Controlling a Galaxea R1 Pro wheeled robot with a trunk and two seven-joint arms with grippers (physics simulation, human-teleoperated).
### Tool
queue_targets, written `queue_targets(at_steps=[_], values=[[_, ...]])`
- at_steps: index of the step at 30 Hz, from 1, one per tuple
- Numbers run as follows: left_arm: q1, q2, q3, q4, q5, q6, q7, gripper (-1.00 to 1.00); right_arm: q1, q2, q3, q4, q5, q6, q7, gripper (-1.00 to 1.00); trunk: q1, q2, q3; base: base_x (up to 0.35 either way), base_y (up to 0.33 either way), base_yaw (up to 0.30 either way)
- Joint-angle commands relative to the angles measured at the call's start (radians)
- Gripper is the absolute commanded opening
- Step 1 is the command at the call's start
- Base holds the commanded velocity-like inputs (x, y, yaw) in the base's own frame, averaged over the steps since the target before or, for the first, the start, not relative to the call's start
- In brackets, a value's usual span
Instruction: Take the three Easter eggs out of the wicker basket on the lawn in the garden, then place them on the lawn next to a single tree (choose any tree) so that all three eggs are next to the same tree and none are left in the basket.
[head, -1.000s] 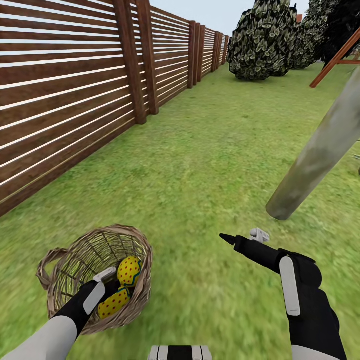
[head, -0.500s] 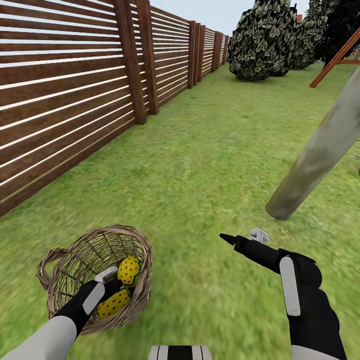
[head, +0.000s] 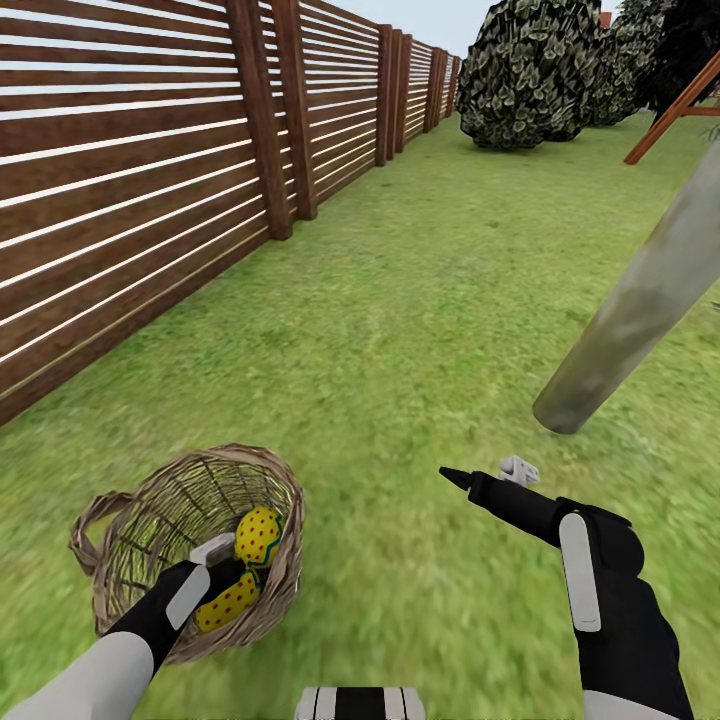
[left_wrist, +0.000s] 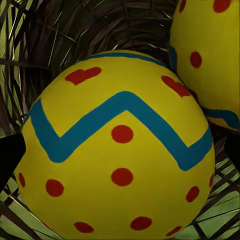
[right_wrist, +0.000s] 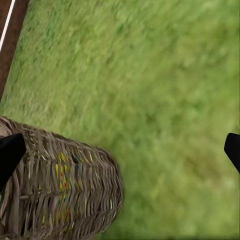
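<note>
The wicker basket (head: 150, 520) sits on the lawn (head: 400, 300) at the lower left of the head view. Two yellow Easter eggs with red dots lie in it, one (head: 258, 530) above the other (head: 228, 603). My left gripper (head: 222, 572) reaches into the basket between them. In the left wrist view it (left_wrist: 120, 155) is open, with one egg (left_wrist: 120, 100) between its fingertips (left_wrist: 7, 157) and another egg (left_wrist: 210, 55) beside it. My right gripper (head: 480, 472) hangs open over bare grass, below the foot of the tree (head: 640, 300). Its wrist view shows the basket (right_wrist: 60, 190) from outside.
A brown slatted fence (head: 130, 180) runs along the left side. Round leafy bushes (head: 530, 70) stand at the far end, with a red wooden frame (head: 680, 110) at the upper right. Open grass lies between the basket and the trunk.
The head view has tilted slightly, so the whole picture has shifted. Both arms, the basket and the eggs have kept their places.
</note>
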Motion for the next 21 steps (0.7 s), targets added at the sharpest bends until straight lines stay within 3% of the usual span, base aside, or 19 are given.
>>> queue_targets(at_steps=[1,11,15,21], values=[[0.0,0.0,-0.001,-0.002,0.009,0.004,0.007,1.0,-0.001,0.001,-0.003,-0.001,0.002,0.005,0.006,1.0,0.0,0.0,-0.001,0.0,0.0,0.0],[0.0,-0.002,-0.001,-0.002,0.009,0.002,0.008,1.0,-0.001,0.001,-0.004,-0.001,0.002,0.005,0.006,1.0,0.0,0.0,-0.001,0.0,0.0,0.0],[0.0,-0.002,-0.001,-0.002,0.009,0.002,0.008,1.0,-0.001,0.001,-0.004,-0.001,0.002,0.005,0.006,1.0,0.002,-0.001,-0.016,0.0,0.0,0.0],[0.0,-0.002,0.0,-0.002,0.009,0.002,0.008,1.0,-0.001,0.001,-0.004,-0.001,0.002,0.005,0.006,1.0,0.002,-0.001,-0.016,0.0,0.0,0.0]])
